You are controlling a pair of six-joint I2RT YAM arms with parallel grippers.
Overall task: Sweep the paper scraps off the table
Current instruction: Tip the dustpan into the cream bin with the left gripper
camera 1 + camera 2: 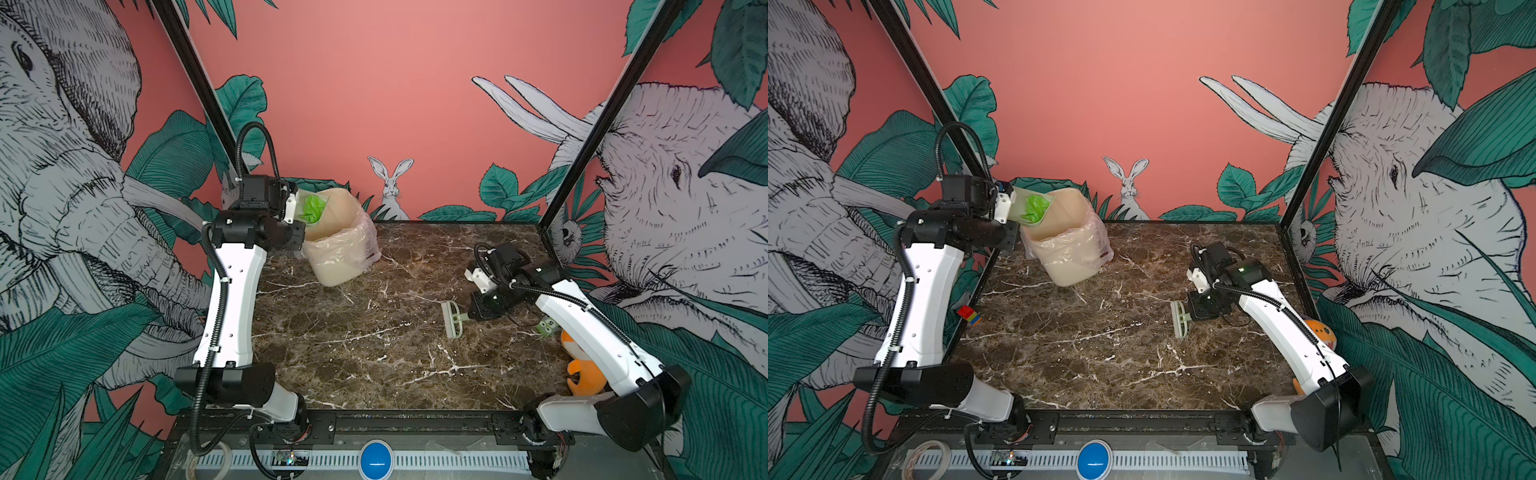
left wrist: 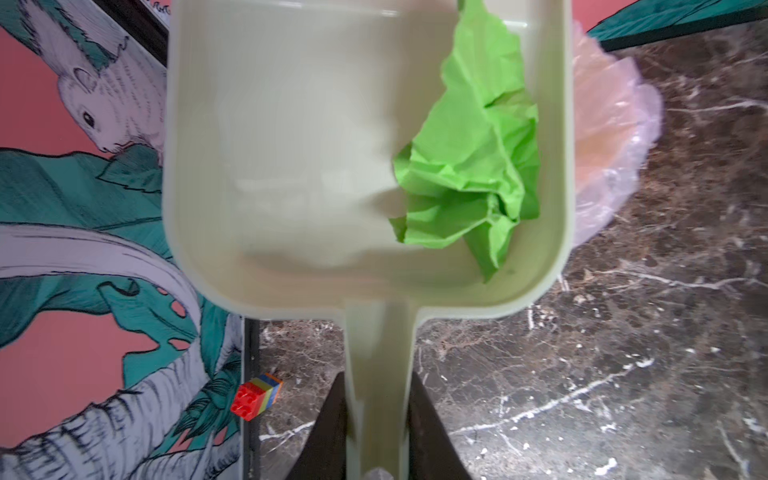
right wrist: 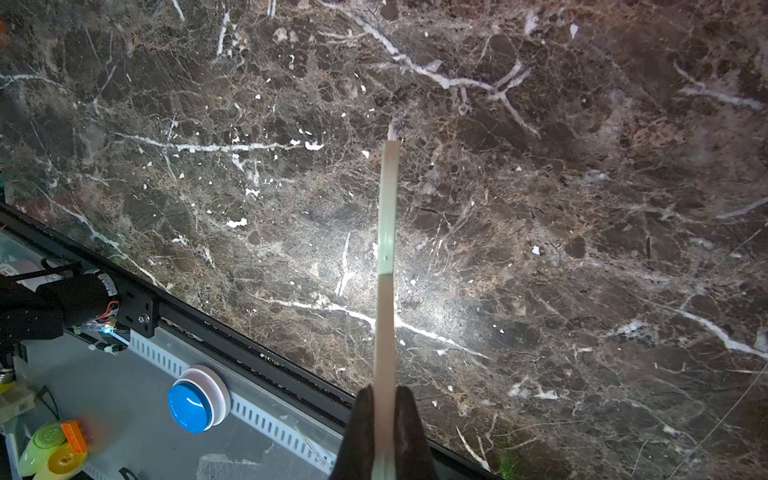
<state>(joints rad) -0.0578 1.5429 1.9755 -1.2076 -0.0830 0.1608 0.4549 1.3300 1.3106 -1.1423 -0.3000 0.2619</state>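
Observation:
A crumpled bright green paper scrap lies in a pale green dustpan. My left gripper is shut on the dustpan's handle. In both top views the dustpan is raised and tipped at the rim of a beige bin at the back left of the table, with the scrap still in it. My right gripper is shut on a small pale green brush, held low over the table's right half. The brush shows edge-on in the right wrist view.
The bin has a clear plastic liner and stands upright. An orange plush toy and a green block lie under the right arm. A coloured brick stack sits at the left edge. Black frame posts rise at the back corners.

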